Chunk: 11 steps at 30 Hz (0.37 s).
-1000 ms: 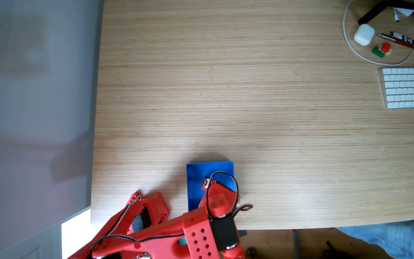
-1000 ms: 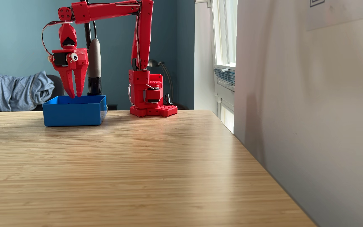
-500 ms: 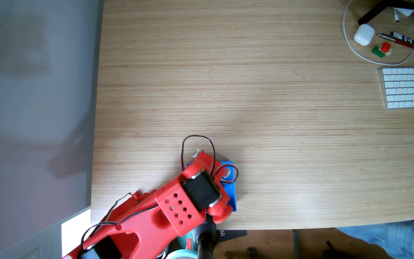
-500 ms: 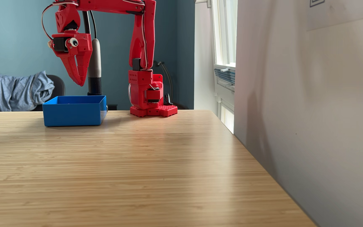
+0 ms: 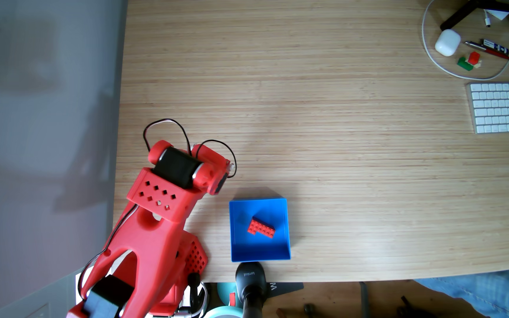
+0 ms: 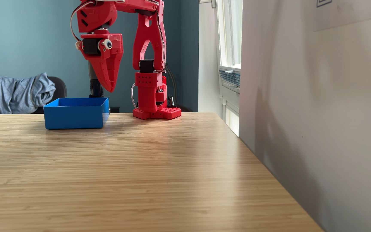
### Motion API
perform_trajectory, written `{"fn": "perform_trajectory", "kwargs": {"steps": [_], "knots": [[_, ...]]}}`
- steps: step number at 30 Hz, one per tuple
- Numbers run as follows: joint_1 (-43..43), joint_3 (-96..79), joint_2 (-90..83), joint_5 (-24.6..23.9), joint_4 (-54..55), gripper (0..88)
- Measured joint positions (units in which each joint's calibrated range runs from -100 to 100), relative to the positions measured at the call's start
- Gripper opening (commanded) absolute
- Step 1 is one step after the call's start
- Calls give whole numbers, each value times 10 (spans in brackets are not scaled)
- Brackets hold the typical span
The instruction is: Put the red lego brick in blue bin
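On the blue bin point(image 5: 287, 227) floor | red lego brick point(image 5: 261, 227): flat, L-shaped, studded | jaws point(image 6: 111, 89) clenched, empty

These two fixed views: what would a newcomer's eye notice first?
The big red arm, near the table's lower left from above, with its tool shut and hanging beside the blue bin. Then the red lego brick, lying flat on the bin floor.
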State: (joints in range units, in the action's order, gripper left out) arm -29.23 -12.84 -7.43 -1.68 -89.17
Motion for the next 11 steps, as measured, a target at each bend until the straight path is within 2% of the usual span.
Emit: {"fn": "perform_trajectory", "kwargs": {"steps": [11], "knots": [[77, 0, 0, -22, 0, 1]]}}
